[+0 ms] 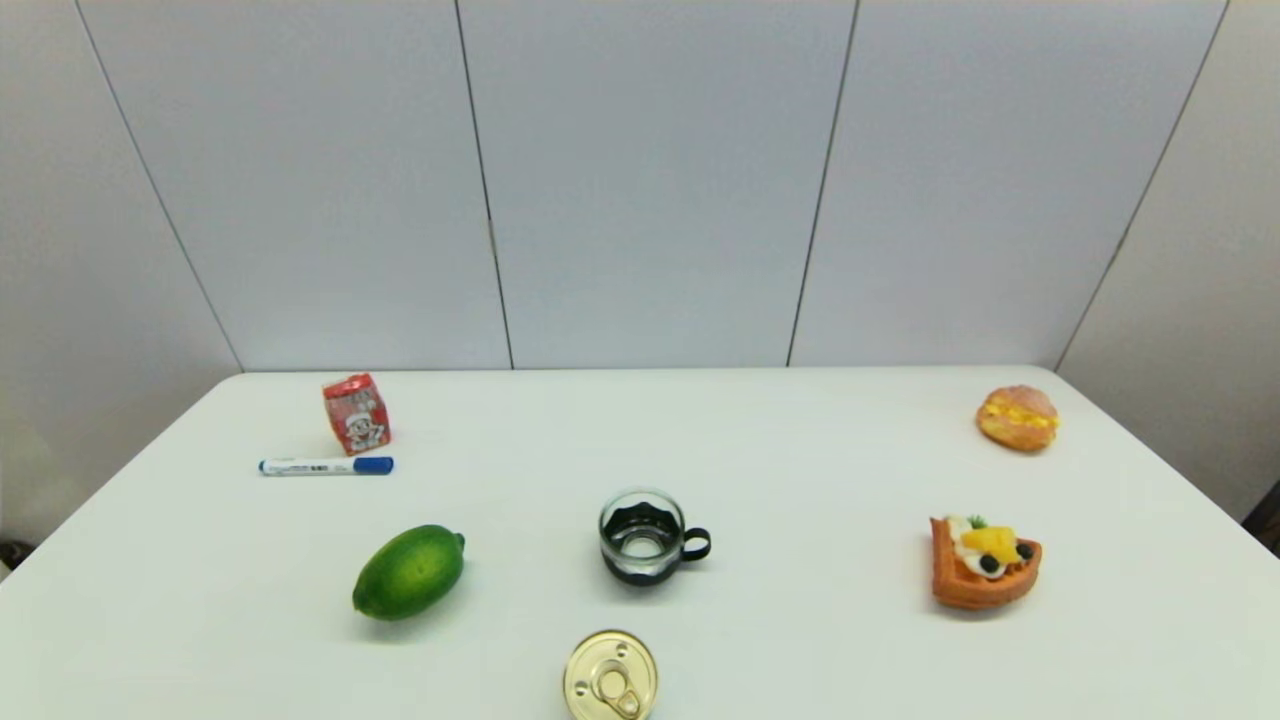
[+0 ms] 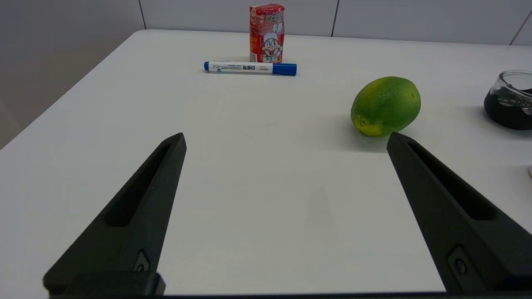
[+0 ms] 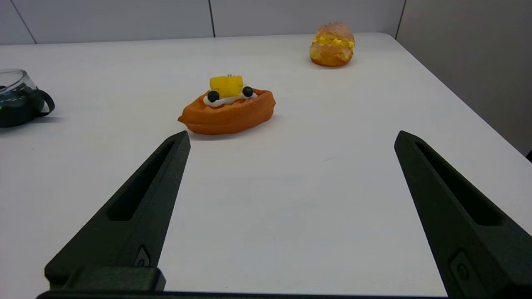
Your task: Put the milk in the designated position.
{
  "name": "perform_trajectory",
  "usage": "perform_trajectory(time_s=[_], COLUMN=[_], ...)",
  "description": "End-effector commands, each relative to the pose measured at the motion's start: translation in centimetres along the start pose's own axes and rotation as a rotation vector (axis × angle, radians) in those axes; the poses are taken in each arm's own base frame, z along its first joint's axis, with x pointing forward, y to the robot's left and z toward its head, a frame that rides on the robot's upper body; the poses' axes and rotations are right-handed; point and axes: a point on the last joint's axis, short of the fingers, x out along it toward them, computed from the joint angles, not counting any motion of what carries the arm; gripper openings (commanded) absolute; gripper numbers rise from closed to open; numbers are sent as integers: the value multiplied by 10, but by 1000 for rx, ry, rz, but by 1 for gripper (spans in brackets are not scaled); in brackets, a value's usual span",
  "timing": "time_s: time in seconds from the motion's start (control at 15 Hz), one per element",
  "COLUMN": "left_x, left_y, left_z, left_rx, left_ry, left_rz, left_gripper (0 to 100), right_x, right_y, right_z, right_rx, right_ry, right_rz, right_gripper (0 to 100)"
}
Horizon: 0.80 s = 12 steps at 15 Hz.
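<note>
The milk [image 1: 356, 413] is a small red carton with a white cartoon figure, standing upright at the far left of the table; the left wrist view shows the milk [image 2: 267, 33] well beyond the fingers. My left gripper [image 2: 286, 139] is open and empty over bare table near the front left, far short of the carton. My right gripper [image 3: 292, 137] is open and empty over the front right. Neither arm shows in the head view.
A blue-capped marker [image 1: 326, 466] lies just in front of the milk. A green fruit [image 1: 409, 571], a glass cup [image 1: 646, 535] with a black sleeve and a gold-topped can [image 1: 610, 677] sit nearer. A waffle [image 1: 983, 562] and a cream puff [image 1: 1018, 417] are at the right.
</note>
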Motion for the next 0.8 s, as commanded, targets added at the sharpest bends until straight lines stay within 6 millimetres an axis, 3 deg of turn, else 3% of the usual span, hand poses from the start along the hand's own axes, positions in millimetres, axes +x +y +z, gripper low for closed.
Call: perform_trajectory(time_s=[0.07, 0.8], left_x=[0, 0], left_y=[0, 0], left_z=[0, 0], left_rx=[0, 0], left_ry=[5, 5], left_rz=[0, 0], left_gripper=[100, 100], right_x=[0, 0], right_y=[0, 0], right_z=[0, 0], right_rx=[2, 9], right_ry=[0, 5], right_rz=[-1, -8], right_gripper=[100, 100])
